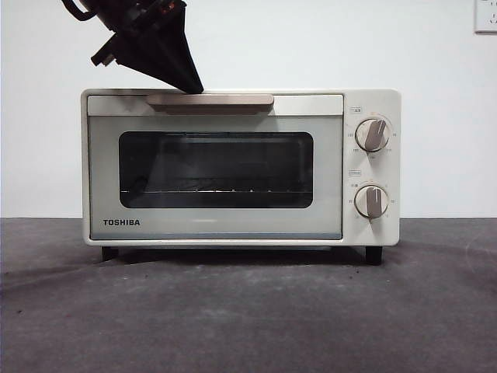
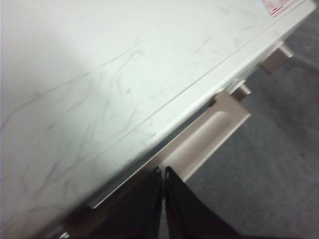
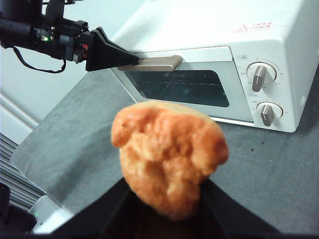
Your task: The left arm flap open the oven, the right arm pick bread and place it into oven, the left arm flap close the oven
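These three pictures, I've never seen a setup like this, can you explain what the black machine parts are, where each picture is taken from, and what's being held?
It is a robot with two arms at a table, each ending in a gripper with two black jaws. One picture looks level across the grey table at a cream toaster oven with its door shut. The other two come from cameras on the arms' wrists. The left gripper, jaws together, has its tip at the oven's tan handle; the front view shows it coming down from above. The right gripper holds a lumpy golden bread in the air, in front of the oven.
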Robot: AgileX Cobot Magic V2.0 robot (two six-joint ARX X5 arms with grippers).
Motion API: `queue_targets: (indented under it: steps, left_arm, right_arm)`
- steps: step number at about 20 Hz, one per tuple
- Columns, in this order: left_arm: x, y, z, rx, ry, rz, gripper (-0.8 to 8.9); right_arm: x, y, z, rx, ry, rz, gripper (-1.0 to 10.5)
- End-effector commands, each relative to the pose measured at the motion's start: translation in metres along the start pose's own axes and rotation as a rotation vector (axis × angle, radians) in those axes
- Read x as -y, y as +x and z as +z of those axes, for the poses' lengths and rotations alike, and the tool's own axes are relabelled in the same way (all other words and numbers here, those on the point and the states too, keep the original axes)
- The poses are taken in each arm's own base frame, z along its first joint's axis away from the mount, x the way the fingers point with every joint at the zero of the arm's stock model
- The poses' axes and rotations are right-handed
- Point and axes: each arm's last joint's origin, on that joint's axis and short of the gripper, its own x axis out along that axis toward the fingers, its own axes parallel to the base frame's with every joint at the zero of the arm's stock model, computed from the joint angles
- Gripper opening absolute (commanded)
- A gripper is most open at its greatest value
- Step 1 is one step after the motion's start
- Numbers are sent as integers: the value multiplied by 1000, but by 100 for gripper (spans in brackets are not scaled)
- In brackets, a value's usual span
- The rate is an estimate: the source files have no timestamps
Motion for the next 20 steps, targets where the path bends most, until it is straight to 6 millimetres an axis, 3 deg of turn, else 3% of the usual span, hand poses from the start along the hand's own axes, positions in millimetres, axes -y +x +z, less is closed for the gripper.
queue_targets:
  steps: [1,8,20]
  left_arm:
    - [-2,9,-2,-52,10,34,15]
    - [-1,11,-7,-103,-4,29,16]
    - [26,18,-20,-242,63,34,15]
  right_arm:
    - [-3,-2,4,16,-1,11,134]
    - [-3,-2,3,15,3,11,134]
    - [-3,-2,3,15,2,11,134]
